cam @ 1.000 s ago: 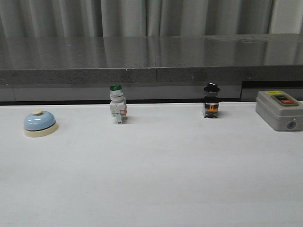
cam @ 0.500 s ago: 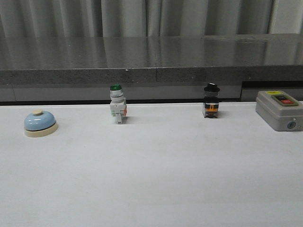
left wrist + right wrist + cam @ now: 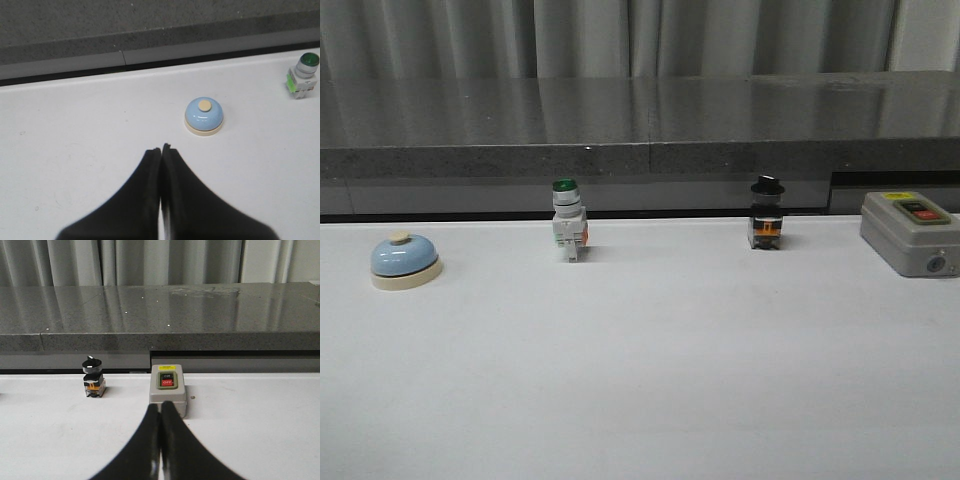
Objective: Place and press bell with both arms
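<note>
The bell sits on the white table, well left of the green-capped switch, just beyond the left gripper, untouched. Both grippers' jaws are together; the right gripper holds nothing.

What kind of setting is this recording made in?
Probably a lab test bench: a plain white table with a row of a call bell, push-button switches and a grey control box, grey curtain behind.

Left gripper fingers pressed together; right gripper likewise.
</note>
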